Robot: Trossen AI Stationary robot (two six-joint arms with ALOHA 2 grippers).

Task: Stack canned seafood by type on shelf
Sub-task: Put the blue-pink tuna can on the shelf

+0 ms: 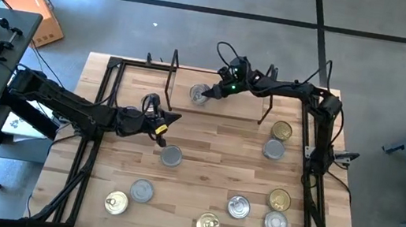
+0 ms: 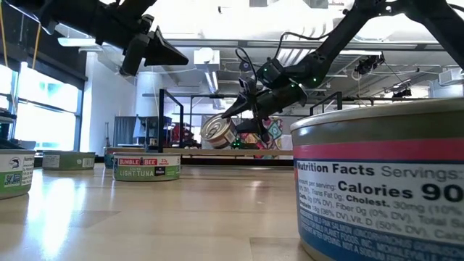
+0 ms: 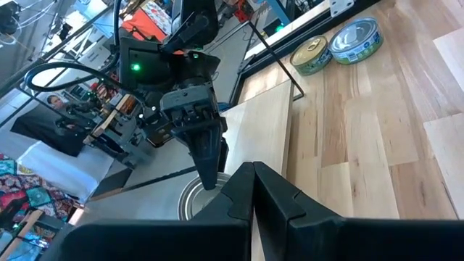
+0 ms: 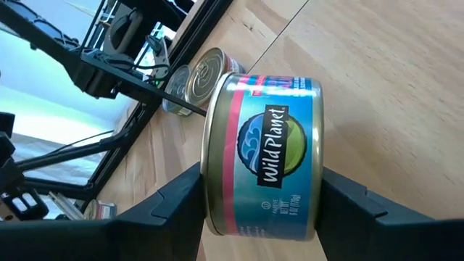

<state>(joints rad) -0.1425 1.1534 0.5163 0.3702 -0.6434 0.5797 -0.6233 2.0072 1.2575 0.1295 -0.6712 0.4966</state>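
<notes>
the right pincer (image 4: pixel 262 206) clamps a blue-and-pink wild planet can (image 4: pixel 262 156), tilted on its side above the shelf (image 1: pixel 220 108). the left pincer (image 1: pixel 173 116) hangs pressed together over the desk (image 1: pixel 203 169).

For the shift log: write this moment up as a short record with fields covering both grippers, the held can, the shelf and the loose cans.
right gripper: over the shelf's left part, shut on the Wild Planet can
Wild Planet can: blue and pink label, tilted, clamped between the fingers
left gripper: shut, empty, above the table left of centre
shelf: light-wood board at the table's far side
loose cans: at least ten on the table; nearest the left gripper is the grey-lidded can
</notes>
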